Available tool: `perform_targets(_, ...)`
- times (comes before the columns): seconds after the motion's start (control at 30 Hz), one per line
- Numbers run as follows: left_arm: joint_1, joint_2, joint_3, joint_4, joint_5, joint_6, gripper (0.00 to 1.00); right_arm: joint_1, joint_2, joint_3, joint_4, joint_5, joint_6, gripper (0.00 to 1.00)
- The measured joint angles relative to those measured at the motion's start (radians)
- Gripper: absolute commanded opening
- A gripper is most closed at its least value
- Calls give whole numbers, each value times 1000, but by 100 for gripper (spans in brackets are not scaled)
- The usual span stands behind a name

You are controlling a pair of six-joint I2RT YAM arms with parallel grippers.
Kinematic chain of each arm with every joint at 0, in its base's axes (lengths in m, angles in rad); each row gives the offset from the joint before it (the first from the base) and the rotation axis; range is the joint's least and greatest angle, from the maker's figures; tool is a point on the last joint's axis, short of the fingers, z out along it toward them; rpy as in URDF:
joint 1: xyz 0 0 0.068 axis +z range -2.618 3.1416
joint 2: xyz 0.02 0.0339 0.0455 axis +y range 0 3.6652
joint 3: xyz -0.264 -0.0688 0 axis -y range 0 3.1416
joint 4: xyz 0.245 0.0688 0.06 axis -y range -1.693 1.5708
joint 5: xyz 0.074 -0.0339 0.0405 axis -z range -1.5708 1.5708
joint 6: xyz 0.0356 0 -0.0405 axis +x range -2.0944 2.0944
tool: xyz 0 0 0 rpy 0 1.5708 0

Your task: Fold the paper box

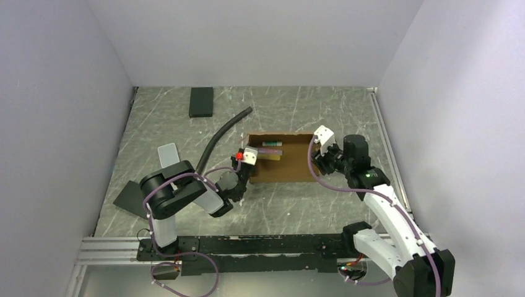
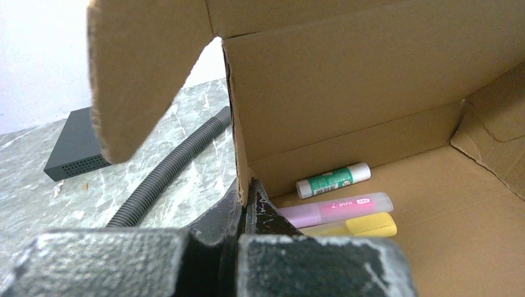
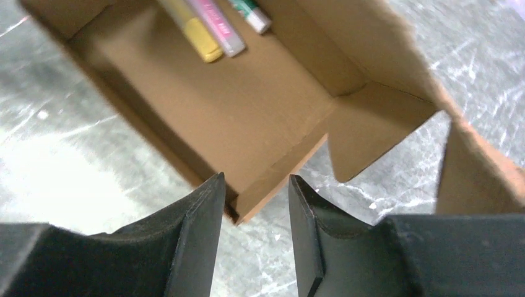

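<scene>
Brown cardboard mailer box [image 1: 291, 166] sits open on the grey marbled bench [image 1: 173, 127]. The left fingers [image 2: 309, 266] are pressed together, seemingly pinching its left wall. The right fingers [image 3: 198, 229] stand spread astride its right edge.

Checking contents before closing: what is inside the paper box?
The paper box holds a green-and-white glue stick, a pink marker and a yellow marker. The floor beneath them is bare.

paper box [image 1: 282, 167]: table [image 1: 297, 204] centre | markers [image 2: 337, 209]: in box, left end | hose [image 1: 220, 136]: left of box | block [image 1: 201, 102]: behind hose
</scene>
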Motion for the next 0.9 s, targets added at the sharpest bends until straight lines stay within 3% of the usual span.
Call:
perform_targets(0.33,-10,0,-9,0,-6,0,0,-14,0,238,-576,-310,-433,58)
perform_targets(0.5,-16,0,-14,0,-10,-1,0,-14,62,405,-832,-431,-576,70)
perform_targets(0.67,-20,0,-15,0,-17,-2,0,-14,120,605,-841,-483,-559,82)
perform_targets(0.9,-26,0,-15,0,-25,-2,0,30,294,709,-658,-405,-497,79)
